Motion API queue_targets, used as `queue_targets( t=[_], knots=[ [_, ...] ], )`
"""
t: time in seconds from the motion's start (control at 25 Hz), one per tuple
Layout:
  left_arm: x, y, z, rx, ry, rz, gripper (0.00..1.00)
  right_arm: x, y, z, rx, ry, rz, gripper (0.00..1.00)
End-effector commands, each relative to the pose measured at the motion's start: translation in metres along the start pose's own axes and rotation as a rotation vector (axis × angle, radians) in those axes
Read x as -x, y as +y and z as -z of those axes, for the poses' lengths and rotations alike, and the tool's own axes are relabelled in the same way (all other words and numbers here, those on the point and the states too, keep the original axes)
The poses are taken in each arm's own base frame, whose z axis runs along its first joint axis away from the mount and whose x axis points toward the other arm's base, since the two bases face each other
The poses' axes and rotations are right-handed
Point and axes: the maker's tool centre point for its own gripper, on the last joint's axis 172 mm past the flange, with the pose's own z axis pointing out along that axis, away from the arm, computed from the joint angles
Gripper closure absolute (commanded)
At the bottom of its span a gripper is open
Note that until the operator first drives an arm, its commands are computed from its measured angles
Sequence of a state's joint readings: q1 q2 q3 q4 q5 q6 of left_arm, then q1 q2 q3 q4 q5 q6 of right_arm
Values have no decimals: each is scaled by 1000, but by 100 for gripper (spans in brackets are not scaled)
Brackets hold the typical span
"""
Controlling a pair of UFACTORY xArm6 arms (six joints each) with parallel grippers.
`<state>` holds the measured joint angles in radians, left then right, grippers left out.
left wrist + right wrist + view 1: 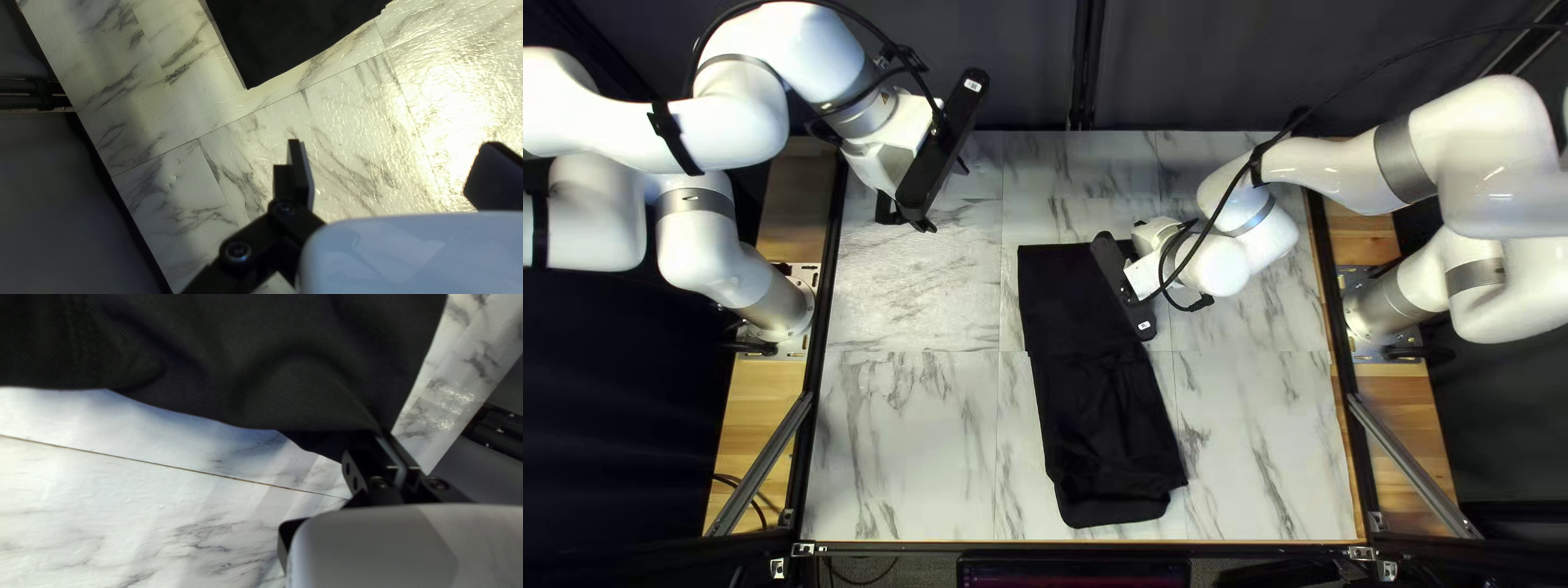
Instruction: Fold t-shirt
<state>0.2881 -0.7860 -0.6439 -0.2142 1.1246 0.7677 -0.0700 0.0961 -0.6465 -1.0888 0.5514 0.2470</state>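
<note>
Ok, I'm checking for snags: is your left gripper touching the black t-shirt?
Apart: the left wrist view shows marble tabletop between the open left gripper and the t-shirt.

"What's on the far side?"

"A dark fabric curtain (pixel 991 65), behind a white, grey-veined, marble-patterned tabletop (pixel 904 457)."

"And left and right?"

"Flat yellowish-brown wooden boards (pixel 765 381), with straight grey metal struts (pixel 760 463) slanting at the near end."

"Any light?"

"A bright white glare (pixel 463 120) on the tabletop, far left."
</note>
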Motion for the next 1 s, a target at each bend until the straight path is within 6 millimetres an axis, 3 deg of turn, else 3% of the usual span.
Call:
queue_targets(
  t=[0.04, 0.28, 0.72, 1.0],
  knots=[
    [0, 0, 0, 0, 0, 0, 0, -5, -12, 1, -4, -2, 8, 0],
    [0, 0, 0, 0, 0, 0, 0, -13, -24, 3, -8, 7, 5, 0],
    [0, 0, 0, 0, 0, 0, 0, -33, -24, 14, 3, 54, -7, 0],
    [0, 0, 0, 0, 0, 0, 0, -69, -17, 30, 19, 107, 1, 0]
  ],
)
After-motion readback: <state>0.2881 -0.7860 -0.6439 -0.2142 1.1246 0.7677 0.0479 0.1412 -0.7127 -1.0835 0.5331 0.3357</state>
